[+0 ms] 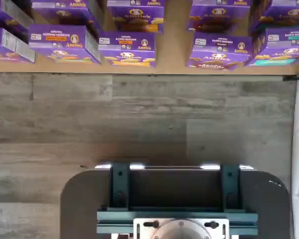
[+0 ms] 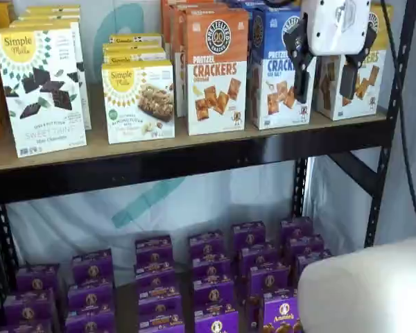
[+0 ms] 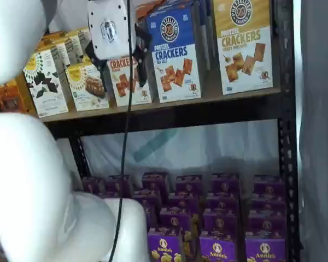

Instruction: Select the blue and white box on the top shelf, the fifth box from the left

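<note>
The claw (image 2: 326,75) covers part of the blue and white box (image 2: 279,83), its top seemingly cropped.

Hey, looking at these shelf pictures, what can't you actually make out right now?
- The blue and white box: in a shelf view its right edge is hidden behind the gripper; its top is cut off by the frame.
- The gripper in a shelf view: part of it is hidden by the cable.
- Small print on the purple boxes in the wrist view: too blurred to read.
</note>
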Action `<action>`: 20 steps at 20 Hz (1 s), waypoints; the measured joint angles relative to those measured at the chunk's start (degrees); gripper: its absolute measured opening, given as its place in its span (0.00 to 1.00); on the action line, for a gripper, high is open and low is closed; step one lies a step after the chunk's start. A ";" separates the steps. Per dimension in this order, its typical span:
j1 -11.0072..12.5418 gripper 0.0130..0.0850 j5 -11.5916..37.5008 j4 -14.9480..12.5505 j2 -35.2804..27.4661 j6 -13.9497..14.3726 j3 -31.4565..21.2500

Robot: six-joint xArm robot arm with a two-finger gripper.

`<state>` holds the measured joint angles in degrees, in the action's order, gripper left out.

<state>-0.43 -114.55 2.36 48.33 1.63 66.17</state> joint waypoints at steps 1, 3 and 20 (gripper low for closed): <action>-1.39 1.00 -0.15 -1.51 -0.42 0.67 0.13; -1.54 1.00 0.11 -1.80 -0.60 0.76 0.02; -1.75 1.00 5.01 -2.45 -2.30 0.84 -0.03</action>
<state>-2.19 -109.54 -0.09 46.03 2.47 66.14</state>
